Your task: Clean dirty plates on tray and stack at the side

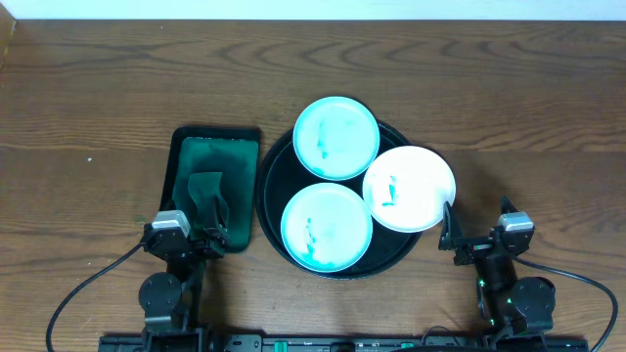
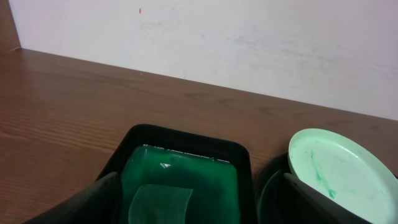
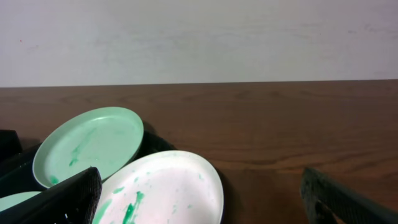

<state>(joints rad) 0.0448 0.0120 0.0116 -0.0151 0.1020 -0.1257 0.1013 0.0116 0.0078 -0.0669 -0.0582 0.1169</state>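
Three round plates with teal-green smears lie on the round black tray [image 1: 273, 178]: one at the back [image 1: 336, 137], one at the front [image 1: 326, 226], one on the right [image 1: 409, 188] overhanging the tray's rim. My left gripper [image 1: 188, 238] is open and empty at the near end of the green tray. In the left wrist view its fingers [image 2: 199, 208] frame that tray. My right gripper [image 1: 460, 235] is open and empty just to the right of the right plate, which shows in the right wrist view [image 3: 165, 190] between the fingers [image 3: 205, 202].
A rectangular dark-green tray [image 1: 213, 186] with green liquid and a folded cloth [image 1: 208, 196] stands left of the round tray. It also shows in the left wrist view [image 2: 183, 180]. Brown wood tabletop [image 1: 528, 117] stretches to the right and back.
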